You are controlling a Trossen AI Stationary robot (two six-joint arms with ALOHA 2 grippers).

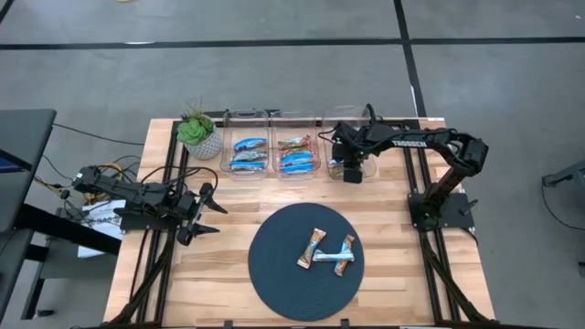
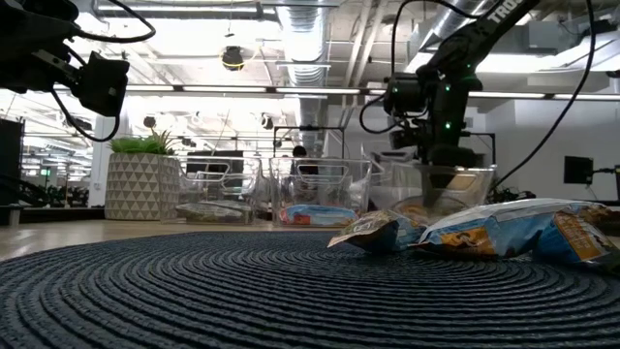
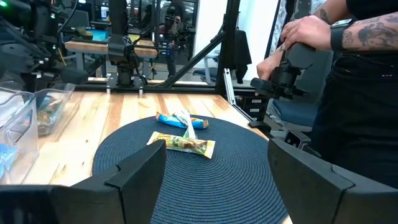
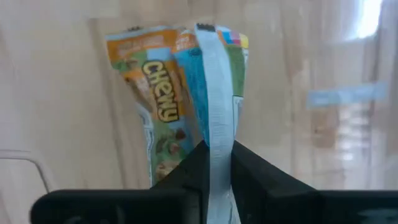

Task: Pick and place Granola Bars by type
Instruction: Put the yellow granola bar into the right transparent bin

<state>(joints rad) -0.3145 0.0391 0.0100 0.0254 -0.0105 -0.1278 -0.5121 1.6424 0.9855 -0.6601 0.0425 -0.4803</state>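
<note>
Over the rightmost clear bin (image 1: 340,157), the right gripper (image 4: 217,163) pinches a granola bar (image 4: 180,93) by its seam; better to lower it inside that bin before letting go, while the left gripper (image 1: 203,212) waits wide open

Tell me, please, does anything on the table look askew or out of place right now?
Only mildly: three granola bars lie on the round mat, unsorted. The right claw pinches another bar by its wrapper seam over the rightmost bin.
</note>
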